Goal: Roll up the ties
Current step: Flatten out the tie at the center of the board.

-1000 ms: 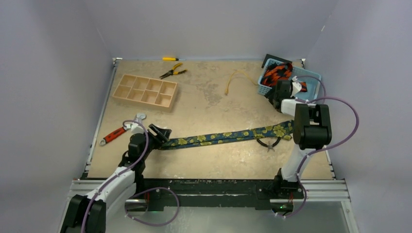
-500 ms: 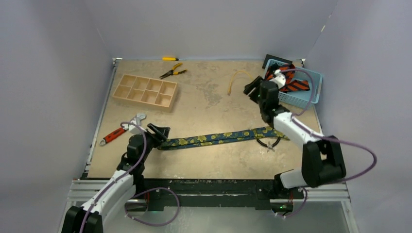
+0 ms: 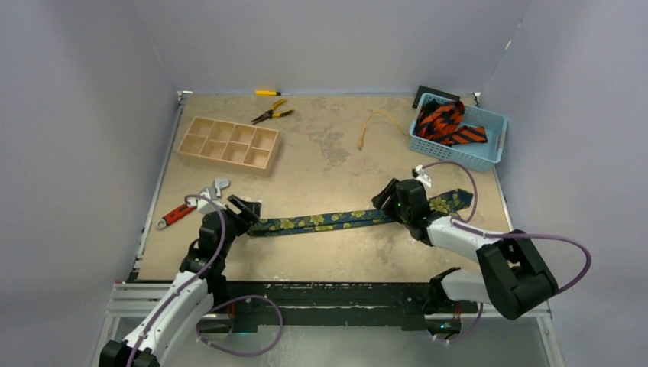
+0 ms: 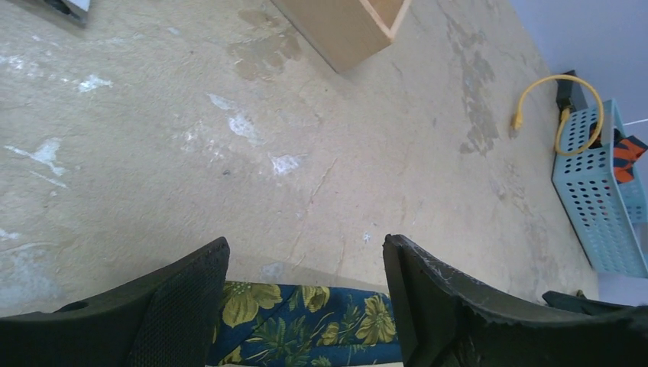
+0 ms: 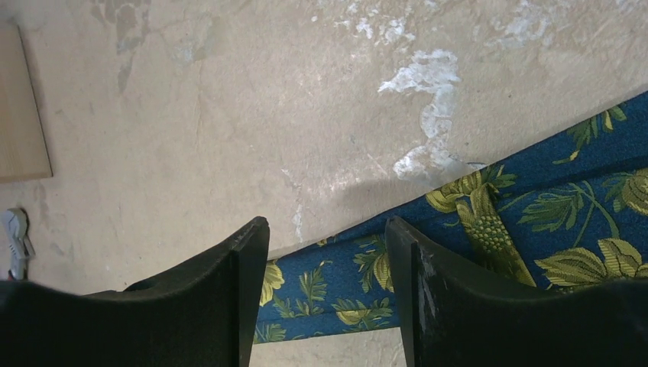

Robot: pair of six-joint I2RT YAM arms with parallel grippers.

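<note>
Ties: none rolled as the scene stands. Your left gripper [image 4: 304, 248] has its jaws apart, straddling the folded left end of the navy floral tie [image 3: 328, 219], with nothing clamped. Your right gripper [image 5: 327, 229] is likewise spread, set over the same tie toward its wider right end. Whether either gripper touches the fabric cannot be told. That tie lies flat doubled in half, left to right, across the near part of the table [image 3: 321, 153]. The orange-red striped ties [image 3: 445, 122] sit bunched in the blue basket [image 3: 458, 159] at the far right. Judgement: no roll is started, and every tie remains to be done.
</note>
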